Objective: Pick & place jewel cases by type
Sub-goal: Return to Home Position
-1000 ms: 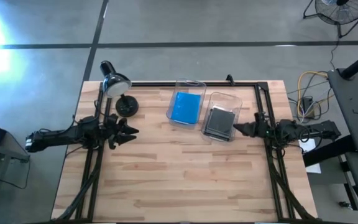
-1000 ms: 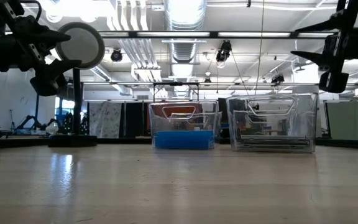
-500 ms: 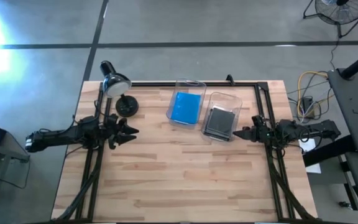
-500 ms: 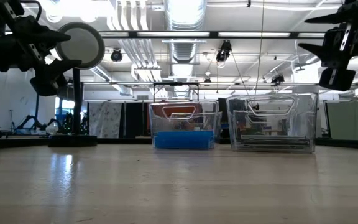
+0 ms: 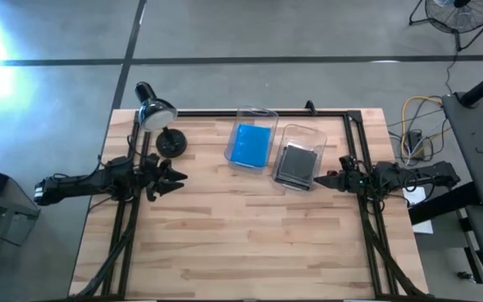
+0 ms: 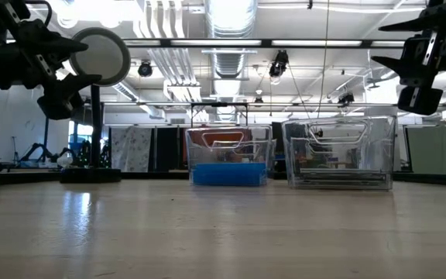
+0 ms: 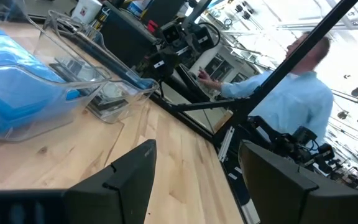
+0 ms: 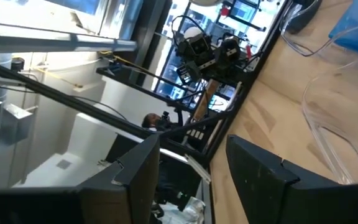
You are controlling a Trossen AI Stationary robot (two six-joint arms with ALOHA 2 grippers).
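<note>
Jewel cases (image 6: pixel 229 176), thin plastic squares, lie sorted in two clear plastic bins (image 5: pixel 257 110) between the jaws: bright blue cases (image 5: pixel 251 143), and dark grey cases (image 5: pixel 296 164) nearest the right jaws. They are likely light, stiff, slick and crackable; pinch opposite edges. Both left jaws and right jaws gape empty. Bin walls and a black desk lamp (image 5: pixel 159 117) near the left jaws could obstruct.
</note>
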